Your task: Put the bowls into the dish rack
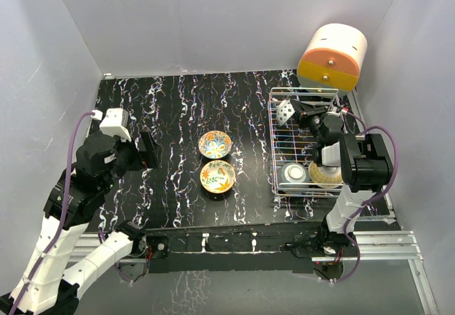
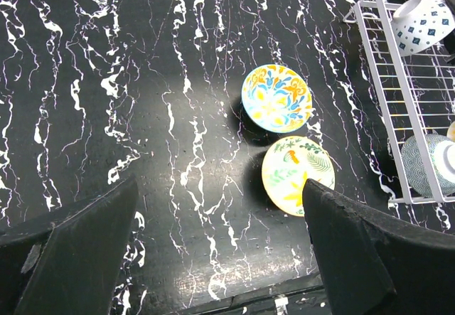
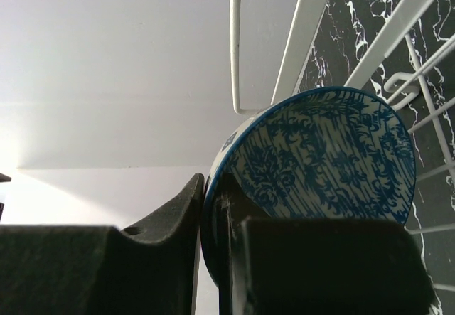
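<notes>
The white wire dish rack (image 1: 279, 160) stands at the right. My right gripper (image 1: 304, 114) is over its far end, shut on the rim of a blue-patterned bowl (image 3: 320, 158) with a pale diamond-dotted outside (image 1: 286, 111); the bowl is tilted on edge. Two more bowls (image 1: 293, 173) (image 1: 325, 175) rest at the rack's near end. An orange-and-blue bowl (image 1: 214, 144) and a yellow leafy bowl (image 1: 217, 176) sit upright on the table, touching. My left gripper (image 1: 146, 150) is open and empty, left of them. In the left wrist view the yellow bowl (image 2: 295, 173) lies by the right finger (image 2: 370, 251).
An orange-and-cream cylindrical box (image 1: 332, 57) stands behind the rack at the back right. White walls close in the black marbled table (image 1: 170, 109) on three sides. The table's front edge (image 2: 263, 301) runs well in front of my left gripper.
</notes>
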Controlling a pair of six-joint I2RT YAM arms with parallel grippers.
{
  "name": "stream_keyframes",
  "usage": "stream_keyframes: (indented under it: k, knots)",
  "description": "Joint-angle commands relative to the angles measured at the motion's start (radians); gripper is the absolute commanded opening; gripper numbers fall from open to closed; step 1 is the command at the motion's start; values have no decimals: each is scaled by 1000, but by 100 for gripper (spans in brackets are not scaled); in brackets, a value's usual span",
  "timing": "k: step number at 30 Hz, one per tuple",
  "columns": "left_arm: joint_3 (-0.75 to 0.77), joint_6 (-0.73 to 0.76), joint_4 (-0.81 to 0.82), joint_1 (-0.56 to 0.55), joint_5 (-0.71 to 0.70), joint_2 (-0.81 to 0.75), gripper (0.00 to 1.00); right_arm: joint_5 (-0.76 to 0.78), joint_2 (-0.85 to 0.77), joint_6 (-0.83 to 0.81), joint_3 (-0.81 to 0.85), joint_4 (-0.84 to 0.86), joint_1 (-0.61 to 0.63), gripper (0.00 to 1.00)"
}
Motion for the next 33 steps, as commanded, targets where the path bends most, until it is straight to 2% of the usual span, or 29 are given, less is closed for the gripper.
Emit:
stream_keyframes:
  k: [1,8,19,26,33]
  knots:
    - [6,-7,-7,-4,5,-16,97,20,-60,4,-25,-84,2,13]
    - [-6,-17,-1,-4,11,-27,97,77,-196,-49,-40,-337,-13,19]
    - [-22,-27,25,-4,32,-26,97,51,-289,-121,-65,-487,-68,22]
    - [-35,-34,30,-4,35,-37,97,53,-333,-196,-39,-670,-72,36]
    - [-54,-44,34,-4,42,-54,97,54,-373,-240,-36,-750,-79,42]
